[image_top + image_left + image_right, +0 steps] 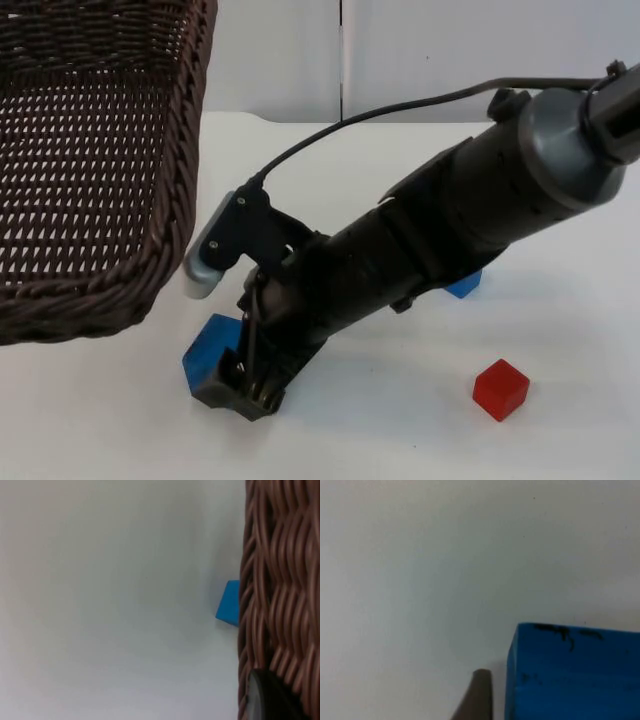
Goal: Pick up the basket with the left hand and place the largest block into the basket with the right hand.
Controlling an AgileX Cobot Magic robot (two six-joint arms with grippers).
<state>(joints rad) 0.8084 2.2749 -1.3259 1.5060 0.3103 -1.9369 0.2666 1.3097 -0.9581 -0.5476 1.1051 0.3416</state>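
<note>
**Over the worktop: basket lifted, largest block not yet picked**

At the left of the top view, the wicker basket [90, 160] is hanging raised above the white worktop [400, 430], so the first half of the task is looking done. The left gripper [267, 697] is sitting against the basket's woven wall in the left wrist view, apparently holding it, though I cannot tell how far its fingers are closed.

Moving rightward, the right gripper [245, 385] is reaching down at the large blue block [210, 350], which is resting on the worktop just beside the basket's near corner. One fingertip [477, 695] is standing close beside the block's face; the gripper is not gripping yet. The block is looking roughly cubic, with no clear long axis, turned corner-on toward the basket.

Further right, a smaller blue block [463, 285] is peeking from under the right arm, and a small red block [500, 388] is sitting well apart. Grasping, lifting and dropping into the basket are remaining.
</note>
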